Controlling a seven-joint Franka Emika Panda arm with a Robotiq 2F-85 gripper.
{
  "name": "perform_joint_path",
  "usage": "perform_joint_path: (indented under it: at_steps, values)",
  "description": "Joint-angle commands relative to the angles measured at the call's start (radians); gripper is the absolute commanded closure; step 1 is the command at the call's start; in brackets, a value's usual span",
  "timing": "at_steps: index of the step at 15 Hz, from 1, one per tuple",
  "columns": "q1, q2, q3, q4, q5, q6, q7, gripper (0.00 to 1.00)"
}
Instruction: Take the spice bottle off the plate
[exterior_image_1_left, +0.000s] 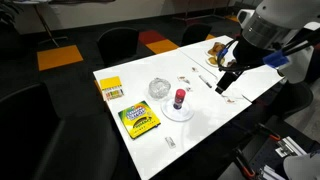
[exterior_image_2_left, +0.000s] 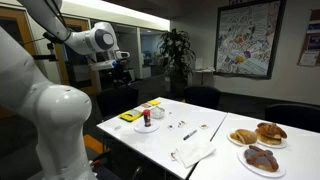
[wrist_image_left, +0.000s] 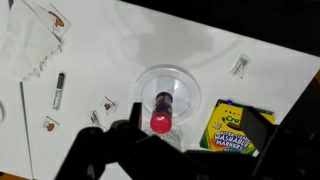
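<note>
Pincer hangs above the table, well apart from the spice bottle standing upright on the plate; its jaws are fully open. Descend off-centre and you risk toppling the bottle toward the glass bowl.

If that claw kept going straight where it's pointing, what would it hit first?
Probably the bottle on the plate, just ahead of the gripper in the wrist view; depth is unclear.
</note>
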Motion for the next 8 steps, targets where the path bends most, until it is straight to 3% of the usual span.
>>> perform_joint_path:
  at_steps: [1,5,8]
  values:
    - [0.018,0.003,-0.017,0.002,-0.012,-0.002,0.009,0.0]
    - [0.032,0.034,-0.073,-0.015,-0.001,0.087,-0.106,0.0]
    - [0.051,0.058,-0.18,-0.054,0.045,0.227,-0.274,0.0]
